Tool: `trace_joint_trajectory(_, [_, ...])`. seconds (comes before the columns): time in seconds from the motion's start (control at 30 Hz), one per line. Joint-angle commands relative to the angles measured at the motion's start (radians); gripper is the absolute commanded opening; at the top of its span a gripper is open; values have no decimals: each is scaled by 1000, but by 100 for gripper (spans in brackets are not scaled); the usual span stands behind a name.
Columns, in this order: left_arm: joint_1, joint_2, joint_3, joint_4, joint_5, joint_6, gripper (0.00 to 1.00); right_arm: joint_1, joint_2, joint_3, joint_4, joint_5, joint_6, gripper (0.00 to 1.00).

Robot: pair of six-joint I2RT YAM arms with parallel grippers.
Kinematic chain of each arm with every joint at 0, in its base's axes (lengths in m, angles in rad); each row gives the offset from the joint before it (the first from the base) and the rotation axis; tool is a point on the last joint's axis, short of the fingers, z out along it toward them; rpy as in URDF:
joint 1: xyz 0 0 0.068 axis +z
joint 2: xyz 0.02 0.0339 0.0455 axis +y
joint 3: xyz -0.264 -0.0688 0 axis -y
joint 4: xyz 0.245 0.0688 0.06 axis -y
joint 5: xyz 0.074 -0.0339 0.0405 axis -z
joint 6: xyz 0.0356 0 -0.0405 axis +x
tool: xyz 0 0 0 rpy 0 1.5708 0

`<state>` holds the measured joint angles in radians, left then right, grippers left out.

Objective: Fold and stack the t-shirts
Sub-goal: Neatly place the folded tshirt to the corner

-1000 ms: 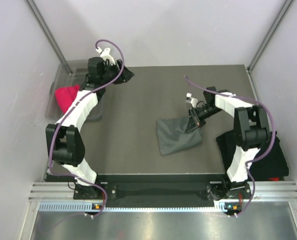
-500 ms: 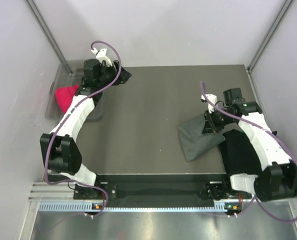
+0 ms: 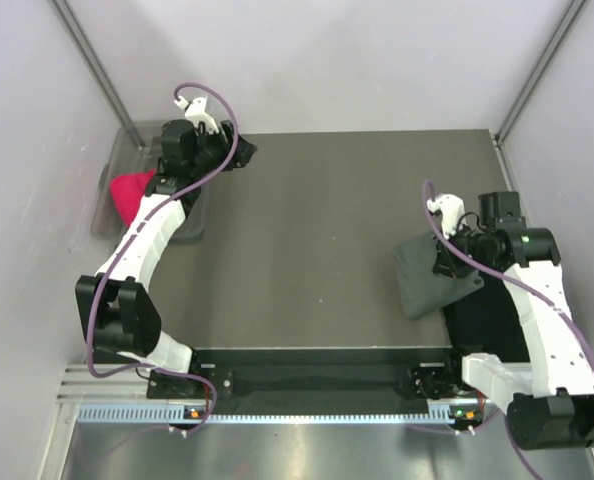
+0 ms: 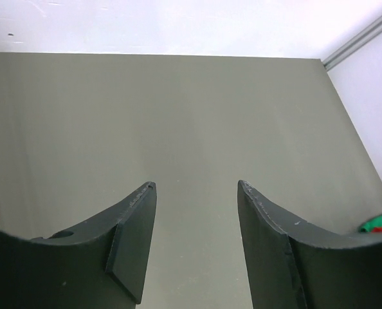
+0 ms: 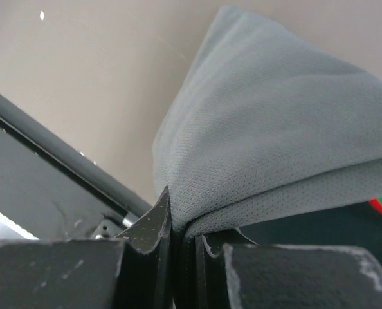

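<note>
Stacking step: right gripper (image 5: 178,222) clenched the grey shirt (image 3: 427,280) at the stack's (image 3: 474,318) edge; left gripper (image 4: 196,185) gaped empty. Next called for setting it squarely atop.

The dark grey t-shirt (image 3: 427,278) is folded into a rumpled, tilted rectangle at the right side of the desk (image 3: 307,250). Its right edge is pinched in the right gripper (image 5: 181,219)'s jaws. That edge seems to overlap the black folded shirts (image 3: 480,322), though it's hard to tell how many there are.
</note>
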<state>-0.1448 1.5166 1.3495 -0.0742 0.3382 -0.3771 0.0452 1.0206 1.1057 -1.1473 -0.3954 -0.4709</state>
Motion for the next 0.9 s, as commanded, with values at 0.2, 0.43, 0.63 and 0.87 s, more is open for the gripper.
trace_joint_trajectory(0.2, [7, -16, -16, 54, -44, 24, 58, -126, -203, 25, -143, 64, -67, 0])
trace_joint_trajectory(0.43, [7, -19, -19, 56, -56, 27, 58, -165, -258, 65, -147, 102, -18, 0])
trace_joint_trajectory(0.63, [7, -24, -23, 57, -59, 24, 58, -202, -270, 77, -216, 124, -40, 0])
trace_joint_trajectory(0.87, [7, -29, -27, 60, -56, 20, 59, -202, -287, 31, -212, 237, -55, 0])
